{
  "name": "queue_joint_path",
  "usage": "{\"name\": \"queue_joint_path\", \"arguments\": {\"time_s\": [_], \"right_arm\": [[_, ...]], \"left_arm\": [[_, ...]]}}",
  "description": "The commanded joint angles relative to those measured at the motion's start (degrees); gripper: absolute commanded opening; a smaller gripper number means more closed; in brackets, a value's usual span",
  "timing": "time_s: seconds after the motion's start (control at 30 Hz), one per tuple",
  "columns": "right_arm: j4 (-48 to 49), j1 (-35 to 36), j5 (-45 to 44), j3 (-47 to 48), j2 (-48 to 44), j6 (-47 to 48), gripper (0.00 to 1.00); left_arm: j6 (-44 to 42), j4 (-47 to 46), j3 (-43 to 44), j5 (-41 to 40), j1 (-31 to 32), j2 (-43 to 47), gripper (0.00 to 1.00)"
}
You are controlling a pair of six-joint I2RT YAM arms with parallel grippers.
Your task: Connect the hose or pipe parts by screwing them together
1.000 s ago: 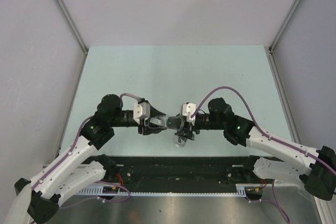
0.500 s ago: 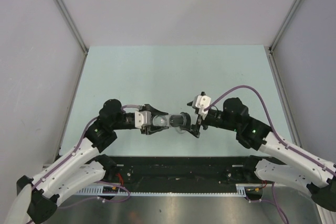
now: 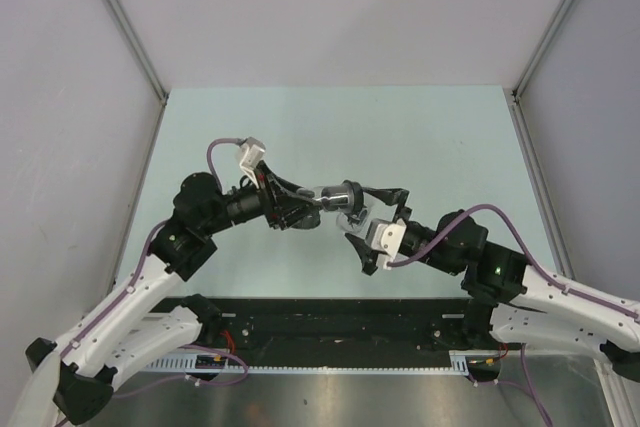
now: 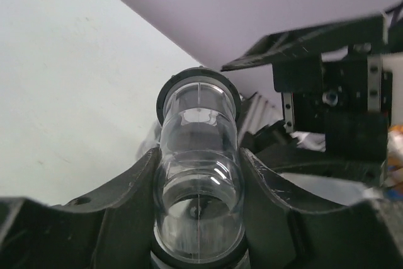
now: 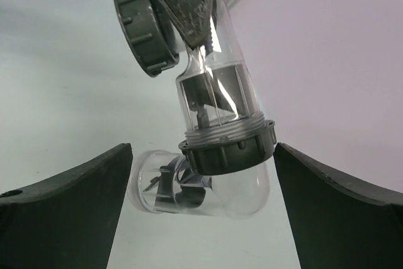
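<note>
Now that my right gripper (image 5: 203,147) has let go, the whole piece hangs from my left gripper (image 3: 308,203) alone. A second ago the right fingers were closed on the joint end. They now stand as wide as they go, holding nothing, and have moved higher above the table. The joint sits between them, untouched. My left arm has swung up and away from the bases meanwhile, carrying the work with it.

Left fingers: closed on the clear tube (image 4: 198,155), one pad on each side, firm.

Where it is: the tube is in the air above the table (image 3: 300,127), near mid-table. A dark nut (image 5: 228,148) at its lower end joins it to a clear elbow (image 5: 208,190). A second dark ring (image 5: 141,26) sits at the upper end.

Reading: the elbow stays on with no support from me, so the threads have caught. I cannot tell whether the nut is fully tight. The release could be the finish or a re-grip for one more turn.

Containers: none proper. Tube and elbow are hollow and clear, with nothing loose visible inside, only my own finger seen through the wall.
</note>
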State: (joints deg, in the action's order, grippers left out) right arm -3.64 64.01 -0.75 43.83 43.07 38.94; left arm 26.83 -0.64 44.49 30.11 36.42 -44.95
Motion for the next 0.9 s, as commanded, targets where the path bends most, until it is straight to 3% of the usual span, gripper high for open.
{"name": "queue_joint_path", "arguments": {"time_s": [0.0,0.2,0.37,0.47,0.5,0.57,0.6,0.7,0.87], "right_arm": [[6.01,3.66,-9.68,-1.12,-0.53,10.61,1.0],[6.63,7.18,-12.78,-1.3,1.4,14.5,0.97],[6.01,8.41,-12.96,-1.3,2.28,16.43,0.9],[5.57,9.03,-13.04,-1.3,2.37,16.96,0.74],[5.57,9.73,-13.04,-1.3,2.28,16.87,0.61],[5.4,10.17,-11.91,-1.3,2.11,15.57,0.51],[5.31,10.26,-11.21,-1.3,2.11,14.77,0.43],[4.26,10.0,-6.73,-1.3,2.63,8.28,0.33],[0.13,5.35,7.39,0.72,7.72,-5.78,0.29]], "left_arm": [[24.11,-1.11,2.0,1.17,-1.97,-0.23,0.0],[34.94,-0.94,0.69,8.56,-2.76,-0.23,0.0],[37.33,-0.85,0.25,13.91,-3.73,-0.4,0.0],[38.03,-0.85,0.07,16.47,-5.04,-1.02,0.0],[36.82,-0.85,0.07,17.87,-5.4,-1.28,0.0],[34.97,-0.85,0.51,18.93,-6.01,-2.07,0.0],[31.39,-0.85,0.86,19.37,-6.1,-2.25,0.0],[21.27,-0.94,1.83,19.46,-5.84,-2.34,0.0],[-4.08,-1.46,0.52,19.46,-5.31,-0.06,0.0]]}}
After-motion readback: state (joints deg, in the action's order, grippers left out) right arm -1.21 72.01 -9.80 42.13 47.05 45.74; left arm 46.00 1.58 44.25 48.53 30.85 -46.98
